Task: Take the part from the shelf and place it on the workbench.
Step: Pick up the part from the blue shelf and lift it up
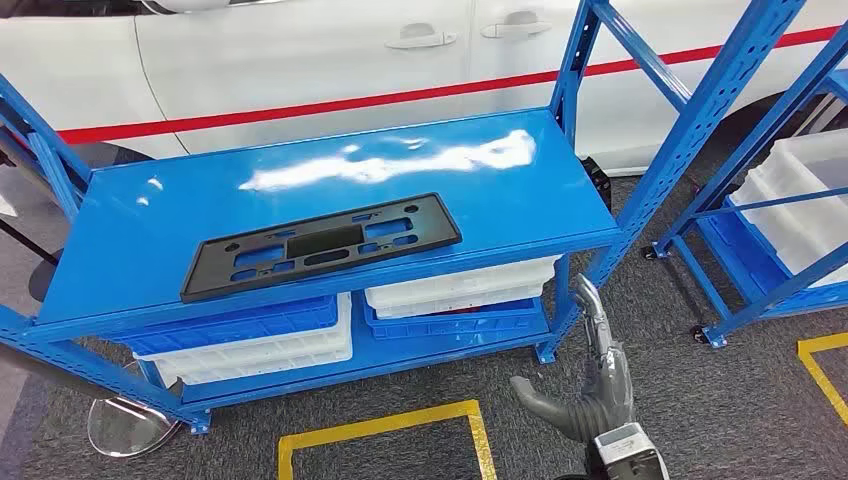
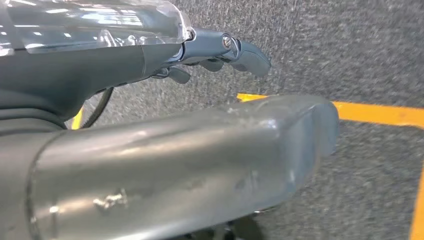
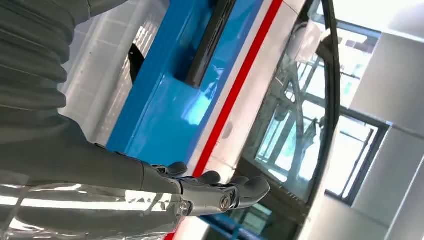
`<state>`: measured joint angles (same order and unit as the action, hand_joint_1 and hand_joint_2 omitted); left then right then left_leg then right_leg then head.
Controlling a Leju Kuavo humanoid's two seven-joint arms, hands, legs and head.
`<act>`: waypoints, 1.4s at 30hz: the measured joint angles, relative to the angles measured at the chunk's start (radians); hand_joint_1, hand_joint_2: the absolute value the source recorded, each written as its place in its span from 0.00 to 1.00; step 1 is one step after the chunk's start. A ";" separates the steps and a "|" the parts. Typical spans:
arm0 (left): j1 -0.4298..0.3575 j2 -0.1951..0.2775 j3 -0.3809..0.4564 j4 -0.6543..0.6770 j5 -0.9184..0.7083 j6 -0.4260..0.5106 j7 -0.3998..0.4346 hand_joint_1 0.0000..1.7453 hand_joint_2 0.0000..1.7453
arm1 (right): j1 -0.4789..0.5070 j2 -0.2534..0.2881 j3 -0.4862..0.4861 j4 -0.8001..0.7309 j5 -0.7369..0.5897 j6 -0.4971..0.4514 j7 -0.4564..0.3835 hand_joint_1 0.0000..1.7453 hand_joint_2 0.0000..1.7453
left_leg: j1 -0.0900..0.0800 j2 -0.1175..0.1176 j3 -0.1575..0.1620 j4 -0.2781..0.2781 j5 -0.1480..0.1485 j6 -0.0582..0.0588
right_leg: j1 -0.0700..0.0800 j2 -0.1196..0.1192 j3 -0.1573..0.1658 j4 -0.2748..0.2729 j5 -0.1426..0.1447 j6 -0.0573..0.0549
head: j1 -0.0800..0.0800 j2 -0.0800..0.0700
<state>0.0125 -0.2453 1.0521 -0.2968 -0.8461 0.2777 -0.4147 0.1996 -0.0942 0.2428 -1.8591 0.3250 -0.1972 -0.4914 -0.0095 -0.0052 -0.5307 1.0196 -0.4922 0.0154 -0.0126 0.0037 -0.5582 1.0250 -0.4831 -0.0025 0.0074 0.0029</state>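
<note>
Part (image 1: 322, 246), that long flat black plastic panel with its cutouts, is lying flat on the top of the blue shelf (image 1: 130, 225), toward the near edge and left of centre, and nothing is touching it. Under it, white and blue bins (image 1: 250, 340) are sitting side by side on the lower level. Right hand (image 1: 590, 385) is hovering low at the near right, just off the shelf's right front post, well apart from the part, its fingers stretched out and spread with nothing in them; the right wrist view is showing those fingers (image 3: 220, 187) extended against the shelf's blue edge and the black part (image 3: 207, 42) beyond. Left hand (image 2: 200, 100) is hanging over the grey carpet, thumb out straight, dark fingers (image 2: 240, 52) slightly curled and carrying nothing. Yellow floor tape (image 1: 385, 430) is marking the carpet in front of the shelf. A white car (image 1: 300, 60) with a red stripe is standing on the far side, and a second blue rack (image 1: 790, 210) with white bins is sitting at far right.
</note>
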 joint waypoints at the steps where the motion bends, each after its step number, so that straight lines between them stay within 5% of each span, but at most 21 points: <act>1: 0.002 0.000 0.001 -0.001 -0.008 -0.003 0.003 0.00 0.00 | 0.001 -0.001 0.005 -0.003 0.012 -0.003 0.009 0.00 1.00 | 0.000 0.000 0.000 0.000 0.000 0.000 | 0.000 0.000 0.000 0.000 0.000 0.001 | 0.000 0.000; 6: 0.012 0.000 0.013 -0.004 -0.059 -0.024 0.019 0.00 0.00 | 0.011 -0.008 0.039 -0.023 0.081 -0.021 0.071 0.00 1.00 | -0.001 0.000 -0.004 0.006 -0.002 0.006 | -0.001 -0.001 0.000 0.000 0.000 0.007 | 0.000 0.000; 7: 0.013 0.000 0.016 -0.004 -0.064 -0.026 0.020 0.00 0.00 | 0.011 -0.009 0.044 -0.026 0.085 -0.020 0.081 0.00 0.75 | -0.002 0.000 -0.005 0.008 -0.003 0.009 | -0.002 -0.001 0.000 0.000 0.001 0.009 | 0.000 0.000; 10: 0.011 0.000 0.025 -0.007 -0.073 -0.042 0.000 0.00 0.00 | 0.009 -0.015 0.055 -0.035 0.104 -0.005 0.131 0.00 0.75 | -0.003 0.000 -0.008 0.008 0.000 0.019 | -0.003 -0.001 0.001 -0.005 0.005 0.019 | 0.000 0.000; 11: 0.009 0.000 0.028 -0.008 -0.078 -0.048 -0.010 0.00 0.00 | 0.005 -0.019 0.060 -0.039 0.125 0.000 0.156 0.00 1.00 | 0.000 0.001 -0.005 0.000 0.006 0.024 | -0.003 -0.001 0.001 -0.005 0.004 0.023 | 0.000 0.000; 12: 0.006 -0.001 0.030 -0.008 -0.083 -0.051 -0.017 0.00 0.00 | 0.001 -0.022 0.064 -0.041 0.155 0.000 0.180 0.00 1.00 | 0.003 0.001 -0.001 -0.010 0.013 0.030 | -0.002 -0.001 -0.002 0.002 -0.003 0.026 | 0.001 0.000; 14: -0.001 -0.001 0.036 -0.008 -0.097 -0.052 -0.022 0.00 0.00 | -0.010 -0.027 0.081 -0.042 0.279 -0.031 0.221 0.00 1.00 | 0.009 0.003 0.004 -0.026 0.025 0.041 | -0.002 -0.002 -0.038 0.078 -0.052 0.030 | 0.004 0.000; 16: -0.005 -0.001 0.042 -0.008 -0.116 -0.050 -0.021 0.00 0.00 | -0.030 -0.028 0.113 -0.029 0.507 -0.117 0.271 0.00 1.00 | 0.008 0.005 0.000 -0.027 0.027 0.043 | -0.003 -0.001 -0.102 0.208 -0.112 0.034 | 0.005 0.000; 18: -0.007 0.000 0.047 -0.008 -0.139 -0.047 -0.017 0.00 0.00 | -0.060 -0.028 0.159 -0.001 0.789 -0.234 0.336 0.00 1.00 | 0.007 0.006 0.000 -0.026 0.026 0.042 | -0.004 -0.002 -0.129 0.260 -0.110 0.036 | 0.005 0.000; 21: -0.011 0.008 0.049 -0.006 -0.170 -0.050 -0.013 0.00 0.00 | -0.123 -0.028 0.237 0.068 1.080 -0.375 0.422 0.00 1.00 | 0.005 0.004 0.005 -0.020 0.020 0.033 | -0.003 -0.002 -0.049 0.095 -0.011 0.029 | 0.005 0.000; 23: -0.014 0.020 0.049 -0.002 -0.184 -0.060 -0.014 0.00 0.00 | -0.163 -0.027 0.284 0.120 1.163 -0.426 0.457 0.00 1.00 | 0.003 0.001 0.003 -0.014 0.015 0.023 | 0.000 -0.001 -0.007 0.003 0.016 0.018 | 0.005 0.000; 28: -0.015 0.047 0.051 0.001 -0.194 -0.071 -0.016 0.00 0.00 | -0.214 -0.020 0.344 0.199 1.200 -0.455 0.479 0.00 1.00 | 0.005 0.000 -0.014 0.020 -0.011 -0.006 | -0.004 -0.005 -0.002 -0.021 0.018 -0.009 | 0.000 0.000; 31: -0.014 0.056 0.053 0.003 -0.205 -0.069 -0.015 0.00 0.00 | -0.239 -0.018 0.365 0.231 1.223 -0.472 0.490 0.00 1.00 | 0.013 0.000 -0.101 0.203 -0.101 -0.021 | -0.006 -0.009 -0.002 -0.023 0.019 -0.017 | -0.008 0.000; 33: -0.014 0.063 0.054 0.006 -0.216 -0.070 -0.012 0.00 0.00 | -0.263 -0.016 0.380 0.259 1.238 -0.484 0.509 0.00 1.00 | 0.020 0.001 -0.141 0.275 -0.110 -0.028 | -0.007 -0.009 -0.002 -0.023 0.018 -0.016 | -0.008 0.000; 34: -0.015 0.066 0.054 0.008 -0.223 -0.073 -0.010 0.00 0.00 | -0.278 -0.014 0.390 0.272 1.242 -0.486 0.522 0.00 1.00 | 0.024 0.001 -0.134 0.254 -0.085 -0.031 | -0.009 -0.008 -0.001 -0.022 0.017 -0.015 | -0.008 0.000; 37: -0.018 0.075 0.054 0.010 -0.244 -0.082 -0.004 0.00 0.00 | -0.338 -0.009 0.435 0.310 1.244 -0.490 0.590 0.00 1.00 | 0.031 0.001 -0.052 0.062 0.014 -0.036 | -0.012 -0.005 -0.001 -0.012 0.010 -0.001 | -0.009 0.000; 39: -0.021 0.081 0.054 0.013 -0.258 -0.090 -0.002 0.00 0.00 | -0.384 -0.008 0.483 0.337 1.245 -0.493 0.655 0.00 1.00 | 0.029 -0.001 -0.031 0.008 0.025 -0.030 | -0.010 -0.003 -0.004 -0.008 0.010 0.013 | -0.009 0.000; 42: -0.024 0.090 0.053 0.016 -0.277 -0.095 0.000 0.00 0.00 | -0.447 -0.007 0.565 0.373 1.245 -0.494 0.738 0.00 1.00 | 0.026 -0.002 -0.033 0.002 0.033 -0.008 | -0.012 -0.003 -0.008 -0.008 0.009 0.031 | -0.009 0.000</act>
<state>-0.0113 -0.1548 1.1055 -0.2807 -1.1227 0.1825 -0.4150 -0.2472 -0.1014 0.8074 -1.4863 1.5698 -0.6912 0.2470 0.0163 -0.0073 -0.5641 1.0213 -0.4594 0.0074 -0.0242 0.0011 -0.5658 1.0174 -0.4743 0.0282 -0.0013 0.0028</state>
